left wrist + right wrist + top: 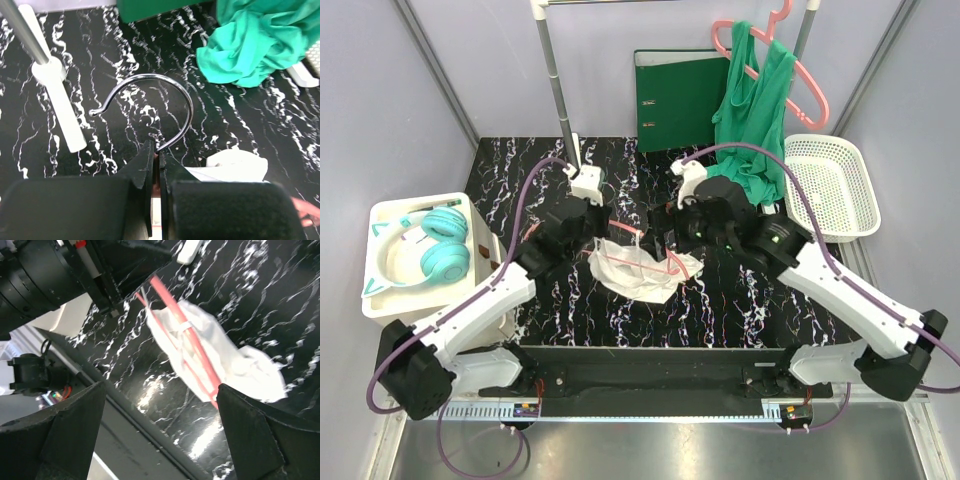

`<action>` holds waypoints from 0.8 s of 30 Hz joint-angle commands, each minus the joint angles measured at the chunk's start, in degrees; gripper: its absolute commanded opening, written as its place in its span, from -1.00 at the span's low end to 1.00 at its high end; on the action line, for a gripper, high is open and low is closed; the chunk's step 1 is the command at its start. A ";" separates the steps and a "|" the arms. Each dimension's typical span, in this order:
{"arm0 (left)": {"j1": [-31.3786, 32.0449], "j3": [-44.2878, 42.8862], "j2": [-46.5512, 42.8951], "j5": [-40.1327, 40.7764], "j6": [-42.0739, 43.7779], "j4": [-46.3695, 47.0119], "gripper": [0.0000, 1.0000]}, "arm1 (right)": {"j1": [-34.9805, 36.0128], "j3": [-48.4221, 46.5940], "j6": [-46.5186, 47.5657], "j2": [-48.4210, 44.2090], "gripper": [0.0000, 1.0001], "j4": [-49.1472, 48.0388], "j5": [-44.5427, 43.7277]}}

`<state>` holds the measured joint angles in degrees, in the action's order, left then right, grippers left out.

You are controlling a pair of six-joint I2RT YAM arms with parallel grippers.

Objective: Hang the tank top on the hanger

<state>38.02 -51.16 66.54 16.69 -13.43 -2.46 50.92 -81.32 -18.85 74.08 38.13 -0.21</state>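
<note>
The left claw (157, 160) is seen clenched on the thin light-pink clothes hanger (625, 230) right at the foot of its grey metal hook (150, 76), which is curved up and away directly ahead of the closed fingertips. The hanger is held well above the black white-veined marble-pattern table (125, 50), with its frame stretched from this claw toward the right claw (672, 243). The crumpled white tank top (635, 265) is bunched along that frame between the two claws, hanging above the table, and one thin white strap is laid across a pink bar in the right wrist view. The right claw (160, 390) is released, its dark fingers (65, 435) spread wide, and nothing is gripped between them; the hanger (186, 334) and the tank top (225, 355) are seen just ahead of its open jaws, apart from the fingers. Ahead of the left claw and to its left, the white foot of a clothes rack (60, 100) is set on the table with a grey metal pole (25, 30) rising from it. Further ahead and to its right, a heap of green cloth (255, 40) is draped down onto the table.
</note>
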 commanded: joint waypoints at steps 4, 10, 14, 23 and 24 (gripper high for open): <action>0.12 -0.79 -5.89 -6.05 3.50 5.54 -1.00 | 0.24 6.86 8.13 -2.45 0.95 -1.12 -0.96; 0.13 -0.44 -8.44 -10.53 5.69 5.36 -1.00 | 0.24 14.24 11.82 -4.82 0.89 -5.96 3.37; 0.12 -0.70 -9.06 -12.38 5.61 5.10 -1.00 | 0.24 16.80 12.70 -6.14 0.88 -8.32 5.56; 0.12 -0.96 -9.68 -15.63 4.91 6.41 -1.00 | 0.24 23.13 12.00 -9.48 -0.54 -15.36 7.59; 0.21 -0.70 -9.77 -16.33 4.64 6.85 -1.00 | 0.24 23.48 12.08 -10.62 -0.70 -15.71 7.68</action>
<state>38.02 -50.98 58.54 4.05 -8.82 -1.74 50.92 -59.33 -6.87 67.33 28.25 5.82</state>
